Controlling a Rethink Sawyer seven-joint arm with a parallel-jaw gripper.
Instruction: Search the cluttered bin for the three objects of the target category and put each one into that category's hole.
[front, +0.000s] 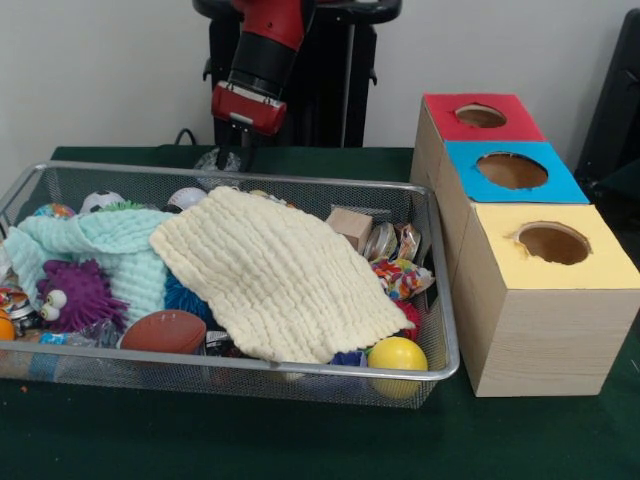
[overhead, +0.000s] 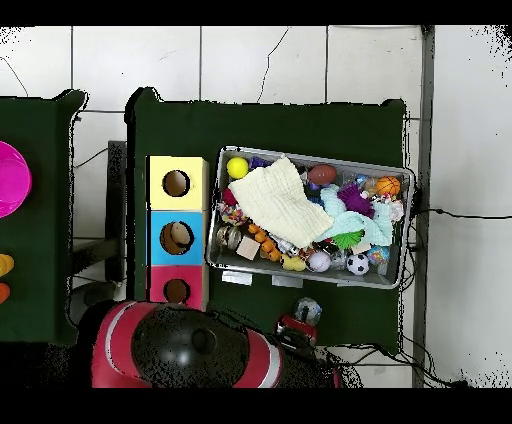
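Red and black arm's gripper (front: 238, 152) hangs behind the far rim of the silver wire mesh bin (front: 300, 368), outside it, over the green table (front: 300, 440); can't tell how its jaws stand or whether it holds anything, the tips are too small and dark against the pedestal. Bin is full: cream waffle-weave cloth (front: 275, 280) draped over the middle, mint green cloth (front: 110, 250) to its left, purple spiky toy with googly eyes (front: 75, 295) near left, brown toy football (front: 163, 331) at the near wall, yellow ball (front: 397, 354) in the near right corner, small wooden block (front: 350, 227) far right. Right of the bin, just beside it, sits the wooden box row with red-topped hole (front: 481, 116) farthest, blue-topped hole (front: 512, 170) in the middle, yellow-topped hole (front: 552, 243) nearest. In the overhead view something tan shows inside the blue hole
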